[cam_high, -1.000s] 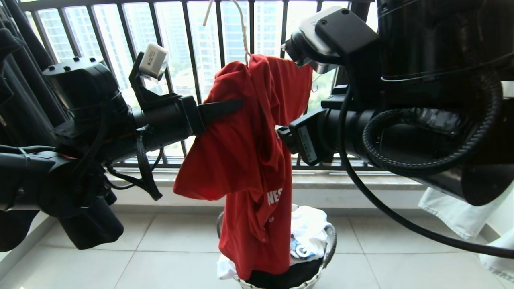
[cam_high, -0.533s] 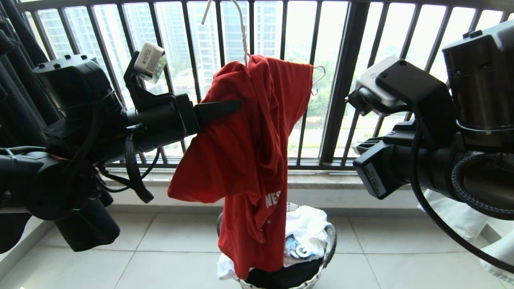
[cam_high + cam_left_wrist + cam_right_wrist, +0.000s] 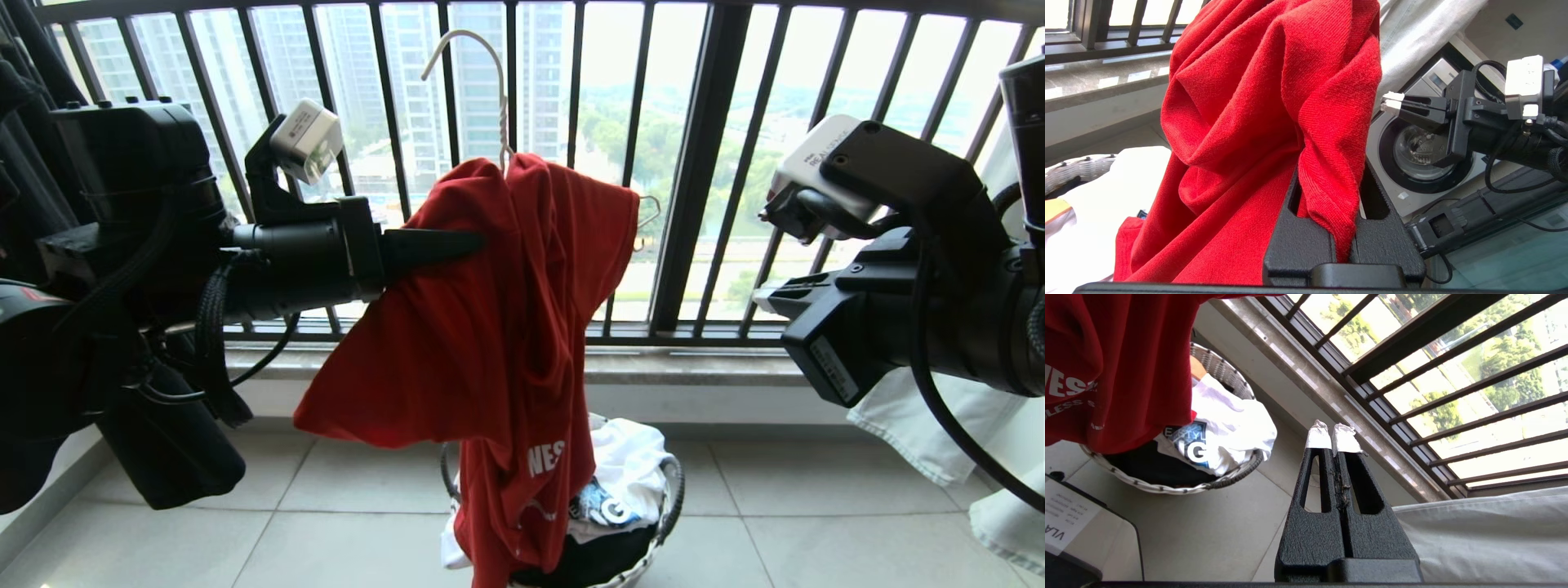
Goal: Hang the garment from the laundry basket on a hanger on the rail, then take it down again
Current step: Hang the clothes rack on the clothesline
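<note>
The red garment is draped in folds over the white wire hanger. The hanger's hook stands free in front of the balcony bars and rests on nothing. My left gripper reaches in from the left and is shut on a fold of the garment just below its shoulder. The garment's lower end hangs down to the laundry basket. My right gripper is off to the right, shut and empty, its white-taped tips together. The rail is out of view.
The basket holds a white printed cloth and a black one. Dark balcony bars run behind. Pale trousers hang at the right. A washing machine stands behind my right gripper.
My right gripper has left the garment's right shoulder, drawn back to the right and shut. The hanger and garment have come lower, so the whole hook now shows, and the left gripper still holds.
</note>
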